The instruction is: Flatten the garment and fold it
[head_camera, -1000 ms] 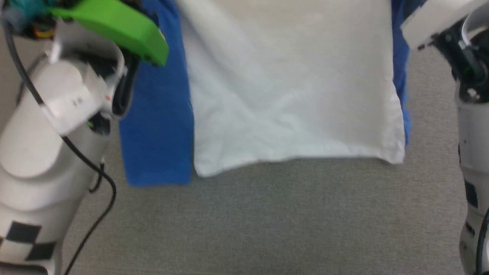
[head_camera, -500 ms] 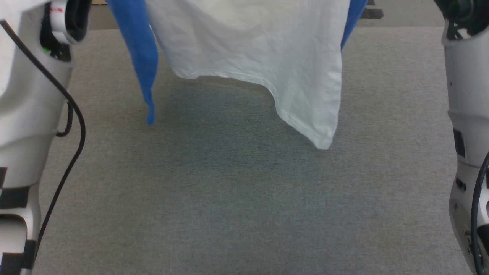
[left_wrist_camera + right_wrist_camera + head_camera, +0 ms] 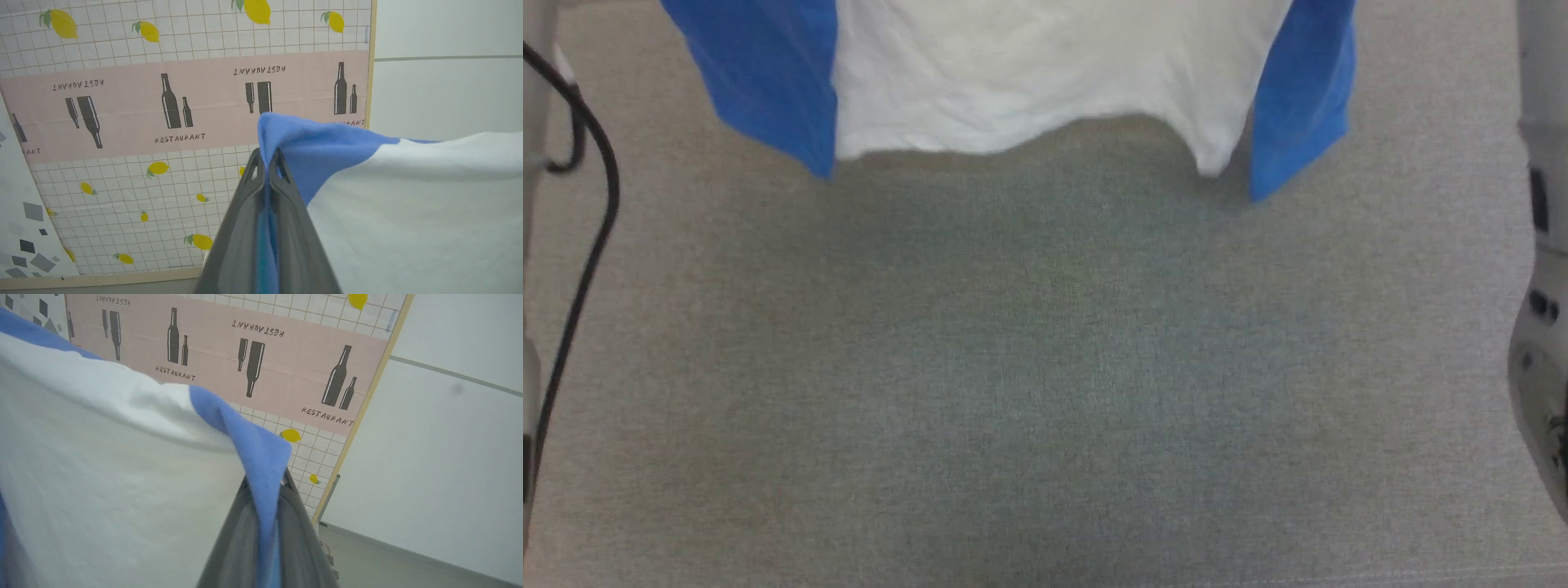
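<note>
in the head view the raglan t-shirt (image 3: 1013,82) is hanging above the grey carpeted surface (image 3: 1045,367), blue sleeves (image 3: 760,82) dangling either side, hem uneven; in the left wrist view the left gripper (image 3: 267,160) is pinching blue shoulder cloth, jaws closed tight on it; in the right wrist view the right gripper (image 3: 265,482) is doing likewise; i'm guessing the thin pinches could slip, or sleeves tuck under on lowering.

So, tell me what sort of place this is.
Probably an indoor test room, not a real restaurant: a printed backdrop of lemons and bottles stands before a plain white wall, with a grey carpet-like surface below the garment.
</note>
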### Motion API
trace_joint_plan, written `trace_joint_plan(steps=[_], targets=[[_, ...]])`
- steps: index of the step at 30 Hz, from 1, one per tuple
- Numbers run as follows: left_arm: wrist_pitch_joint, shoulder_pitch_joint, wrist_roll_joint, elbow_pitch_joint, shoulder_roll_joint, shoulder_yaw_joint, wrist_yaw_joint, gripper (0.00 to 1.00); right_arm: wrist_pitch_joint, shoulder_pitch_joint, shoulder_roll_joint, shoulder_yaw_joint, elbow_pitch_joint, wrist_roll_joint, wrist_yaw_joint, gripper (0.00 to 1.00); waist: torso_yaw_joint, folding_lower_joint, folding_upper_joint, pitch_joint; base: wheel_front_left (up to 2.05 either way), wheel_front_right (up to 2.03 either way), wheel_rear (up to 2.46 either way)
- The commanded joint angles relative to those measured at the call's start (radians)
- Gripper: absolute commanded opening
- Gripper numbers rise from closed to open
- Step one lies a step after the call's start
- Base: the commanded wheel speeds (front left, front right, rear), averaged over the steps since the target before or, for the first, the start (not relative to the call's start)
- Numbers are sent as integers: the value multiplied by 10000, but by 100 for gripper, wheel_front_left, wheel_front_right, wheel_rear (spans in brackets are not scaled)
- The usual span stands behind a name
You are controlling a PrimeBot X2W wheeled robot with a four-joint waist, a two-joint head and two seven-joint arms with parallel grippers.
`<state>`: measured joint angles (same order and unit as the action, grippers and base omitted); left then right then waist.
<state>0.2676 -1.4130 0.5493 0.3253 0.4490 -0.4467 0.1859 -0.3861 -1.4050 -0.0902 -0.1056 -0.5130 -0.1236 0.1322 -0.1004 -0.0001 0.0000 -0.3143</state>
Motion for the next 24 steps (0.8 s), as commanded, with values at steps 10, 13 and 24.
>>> trace_joint_plan(steps=[10, 13, 24], targets=[[-2016, -2426, -950, 1112, -431, 87, 174, 0, 1700, -2407, 206, 180, -1128, 2047, -15, 0, -7, 1, 0, -2517, 0, 0, 0], [-2716, -2837, -1110, 1429, -442, 159, 161, 0, 2138, -2805, 253, 169, -1428, 2518, -15, 0, -1, 1, 0, -2834, 0, 0, 0], [-5007, -3581, -1322, 2095, -795, 269, -175, 0, 4571, -3991, -688, -334, -1837, 5177, -15, 0, 620, 1, 0, -4672, 0, 0, 0]])
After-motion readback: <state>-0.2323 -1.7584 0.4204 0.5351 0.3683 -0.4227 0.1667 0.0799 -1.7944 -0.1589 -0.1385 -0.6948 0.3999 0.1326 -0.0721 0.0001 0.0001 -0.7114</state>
